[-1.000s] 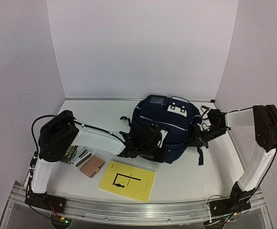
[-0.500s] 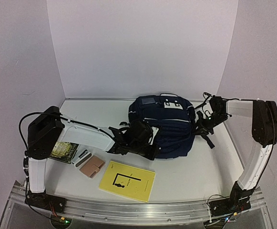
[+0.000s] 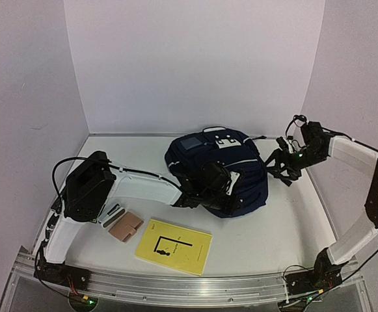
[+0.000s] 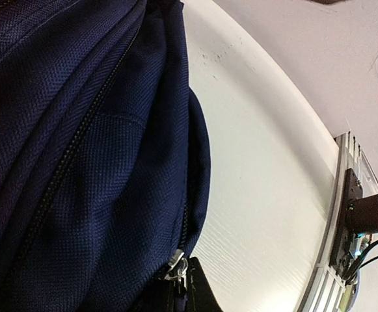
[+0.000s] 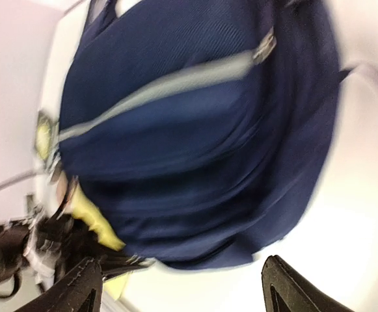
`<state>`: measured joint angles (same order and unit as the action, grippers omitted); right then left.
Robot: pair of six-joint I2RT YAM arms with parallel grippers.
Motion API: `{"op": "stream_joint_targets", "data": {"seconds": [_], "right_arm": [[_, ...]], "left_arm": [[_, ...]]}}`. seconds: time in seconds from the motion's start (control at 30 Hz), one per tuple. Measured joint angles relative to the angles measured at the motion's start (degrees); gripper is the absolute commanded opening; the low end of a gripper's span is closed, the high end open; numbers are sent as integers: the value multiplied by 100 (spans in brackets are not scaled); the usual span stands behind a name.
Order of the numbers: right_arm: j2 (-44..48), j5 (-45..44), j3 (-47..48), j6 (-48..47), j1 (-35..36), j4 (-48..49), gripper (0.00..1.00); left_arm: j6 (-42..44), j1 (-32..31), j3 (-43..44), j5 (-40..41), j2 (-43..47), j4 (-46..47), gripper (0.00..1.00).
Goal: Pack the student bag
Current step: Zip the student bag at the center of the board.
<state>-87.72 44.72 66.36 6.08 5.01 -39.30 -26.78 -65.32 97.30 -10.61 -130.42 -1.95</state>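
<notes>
The student bag [image 3: 234, 162], dark navy with thin white piping and a white patch at its top, lies in the middle of the table. My left gripper [image 3: 222, 184] rests against the bag's near side. In the left wrist view it [image 4: 181, 287] is shut on the dark pull of a zipper, right under the metal slider [image 4: 176, 265]. My right gripper [image 3: 282, 162] hovers off the bag's right side, open and holding nothing. The blurred right wrist view shows its fingertips [image 5: 78, 286] wide apart with the bag [image 5: 195, 130] beyond them.
A yellow book [image 3: 174, 246] lies near the front edge, in front of the bag. Left of it are a tan wallet [image 3: 125, 226] and a small grey and black item [image 3: 113, 213]. Walls close the table at the back and both sides.
My right gripper has opened, let go of the bag's right side and lifted away to the right. The bag has shifted and turned a little. My left gripper has stayed shut.
</notes>
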Motion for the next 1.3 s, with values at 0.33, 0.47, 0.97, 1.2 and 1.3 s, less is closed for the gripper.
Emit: {"op": "stream_joint_targets", "data": {"seconds": [0.33, 0.47, 0.97, 1.2, 1.3], "right_arm": [[-808, 338, -465, 458, 702, 148, 69], [-872, 237, -465, 763, 731, 479, 36], [-892, -274, -464, 752, 387, 354, 0], [-890, -763, -165, 257, 119, -2, 0], [-890, -938, -47, 59, 114, -81, 0]], "left_arm": [[-4, 2, 263, -145, -194, -19, 0], [19, 0, 388, -227, -320, -55, 0], [195, 242, -1196, -99, 583, 439, 0], [303, 655, -1978, 62, 994, 397, 0], [329, 755, -2086, 151, 1084, 405, 0]]}}
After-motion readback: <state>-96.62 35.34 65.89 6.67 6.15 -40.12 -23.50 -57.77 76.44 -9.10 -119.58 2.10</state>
